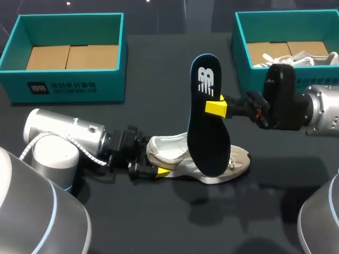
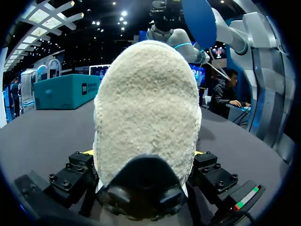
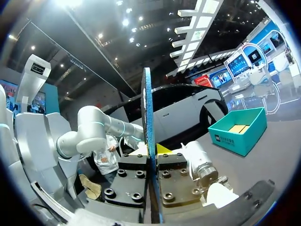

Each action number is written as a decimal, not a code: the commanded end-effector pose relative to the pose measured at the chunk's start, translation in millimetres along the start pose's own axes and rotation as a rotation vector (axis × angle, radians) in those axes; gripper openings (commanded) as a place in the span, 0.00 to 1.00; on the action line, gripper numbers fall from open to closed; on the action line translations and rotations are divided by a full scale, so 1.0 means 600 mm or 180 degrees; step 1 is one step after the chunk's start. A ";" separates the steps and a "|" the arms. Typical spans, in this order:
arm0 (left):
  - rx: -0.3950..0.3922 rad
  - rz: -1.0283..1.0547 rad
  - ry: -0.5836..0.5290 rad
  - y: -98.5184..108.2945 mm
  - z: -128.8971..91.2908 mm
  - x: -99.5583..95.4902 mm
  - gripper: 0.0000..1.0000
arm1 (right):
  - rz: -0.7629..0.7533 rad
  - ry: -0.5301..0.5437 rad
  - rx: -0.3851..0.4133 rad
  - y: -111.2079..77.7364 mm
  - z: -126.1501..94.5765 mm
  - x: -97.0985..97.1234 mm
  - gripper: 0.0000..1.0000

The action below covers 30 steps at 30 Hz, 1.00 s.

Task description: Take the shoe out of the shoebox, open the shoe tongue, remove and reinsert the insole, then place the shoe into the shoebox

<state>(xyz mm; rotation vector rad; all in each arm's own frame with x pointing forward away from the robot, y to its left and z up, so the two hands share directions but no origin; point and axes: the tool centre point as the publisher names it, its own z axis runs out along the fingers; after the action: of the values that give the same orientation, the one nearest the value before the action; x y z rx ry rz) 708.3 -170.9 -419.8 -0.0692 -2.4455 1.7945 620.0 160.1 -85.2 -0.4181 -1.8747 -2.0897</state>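
A white shoe (image 1: 233,161) lies on the dark table, toe to the right. My left gripper (image 1: 156,159) comes in from the left and holds its heel, one finger on each side. In the left wrist view the shoe (image 2: 146,108) fills the space between the fingers of that gripper (image 2: 143,155). My right gripper (image 1: 214,107) is shut on a dark blue insole (image 1: 207,121), which stands upright over the shoe with its lower end in the air above the front of the shoe. The right wrist view shows the insole (image 3: 147,117) edge-on, clamped in my right gripper (image 3: 151,165).
An open teal shoebox (image 1: 69,84) with a bare cardboard floor stands at the back left. A second teal shoebox (image 1: 241,47) at the back right holds another white shoe (image 1: 296,57). My right arm reaches in just in front of that box.
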 end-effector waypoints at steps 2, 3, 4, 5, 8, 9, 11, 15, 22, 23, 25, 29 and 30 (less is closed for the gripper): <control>-0.0001 0.0000 0.0000 0.005 0.000 -0.001 0.00 | 0.0007 -0.0354 0.0010 -0.006 -0.019 0.025 0.00; -0.0001 0.0000 0.0000 0.005 0.000 -0.001 0.00 | 0.0001 -0.0356 0.0011 -0.007 -0.021 0.027 0.00; -0.0001 0.0000 0.0000 0.005 0.000 -0.001 0.00 | -0.0002 -0.0359 0.0005 -0.007 -0.023 0.028 0.00; -0.0001 0.0000 0.0000 0.005 0.000 -0.001 0.00 | 0.0018 -0.0380 0.0020 -0.006 -0.024 0.029 0.00; -0.0001 0.0000 0.0000 0.005 0.000 -0.001 0.00 | 0.0040 -0.0381 0.0021 -0.006 -0.025 0.030 0.00; -0.0001 0.0000 0.0000 0.005 0.000 -0.001 0.00 | 0.0042 -0.0382 0.0023 -0.006 -0.025 0.031 0.00; -0.0001 0.0000 0.0000 0.005 0.000 -0.001 0.00 | 0.0031 -0.0379 0.0019 -0.007 -0.024 0.031 0.00; -0.0001 0.0000 0.0000 0.005 0.000 -0.001 0.00 | 0.0031 -0.0379 0.0019 -0.007 -0.024 0.031 0.00; -0.0084 0.0056 -0.0066 -0.004 -0.009 0.004 1.00 | 0.0031 -0.0379 0.0019 -0.007 -0.024 0.031 0.00; -0.0104 0.0041 -0.0076 -0.006 -0.012 0.005 1.00 | 0.0031 -0.0379 0.0019 -0.007 -0.024 0.031 0.00; -0.0156 0.0027 -0.0096 -0.010 -0.019 0.009 1.00 | 0.0031 -0.0379 0.0019 -0.007 -0.024 0.031 0.00; -0.0485 -0.0088 -0.0037 -0.020 -0.035 0.014 1.00 | 0.0031 -0.0379 0.0019 -0.007 -0.024 0.031 0.00; -0.0485 -0.0088 -0.0037 -0.020 -0.035 0.014 1.00 | 0.0031 -0.0379 0.0019 -0.007 -0.024 0.031 0.00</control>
<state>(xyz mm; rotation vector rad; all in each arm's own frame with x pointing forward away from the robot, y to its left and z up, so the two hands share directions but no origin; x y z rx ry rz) 704.9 -159.9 -416.7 -0.0333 -2.5319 1.6876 604.3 145.2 -82.5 -0.5524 -1.9366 -2.0928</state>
